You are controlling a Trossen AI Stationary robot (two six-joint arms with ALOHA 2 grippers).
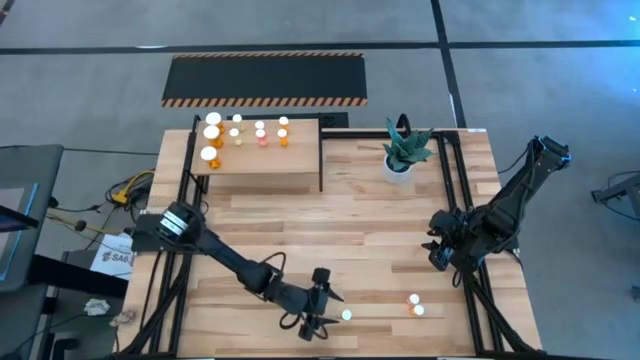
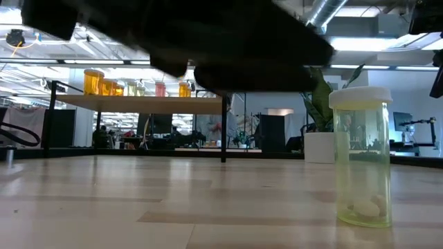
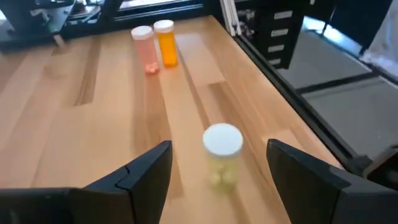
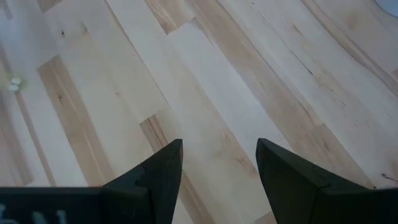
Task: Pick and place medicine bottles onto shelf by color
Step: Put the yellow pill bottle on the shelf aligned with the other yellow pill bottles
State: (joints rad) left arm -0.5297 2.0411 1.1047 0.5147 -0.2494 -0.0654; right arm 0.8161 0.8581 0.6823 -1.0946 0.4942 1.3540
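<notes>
A yellowish medicine bottle (image 3: 222, 155) with a white cap stands upright on the table near its front edge. My left gripper (image 3: 217, 149) is open, low over the table. Its fingers are still just short of the bottle; the high view shows this gripper (image 1: 323, 306) just left of the bottle (image 1: 346, 315). Farther right stand a pink bottle (image 3: 144, 50) and an orange bottle (image 3: 165, 43). Several bottles stand on the shelf (image 1: 258, 165) at the far left. My right gripper (image 4: 217, 155) waits open over bare wood at the right.
A white pot with a green plant (image 1: 400, 155) stands at the far right, beside the shelf. A black mat with orange-striped edges (image 1: 265, 80) lies on the floor beyond the table. Black frame rails (image 1: 455, 200) run along the table's sides.
</notes>
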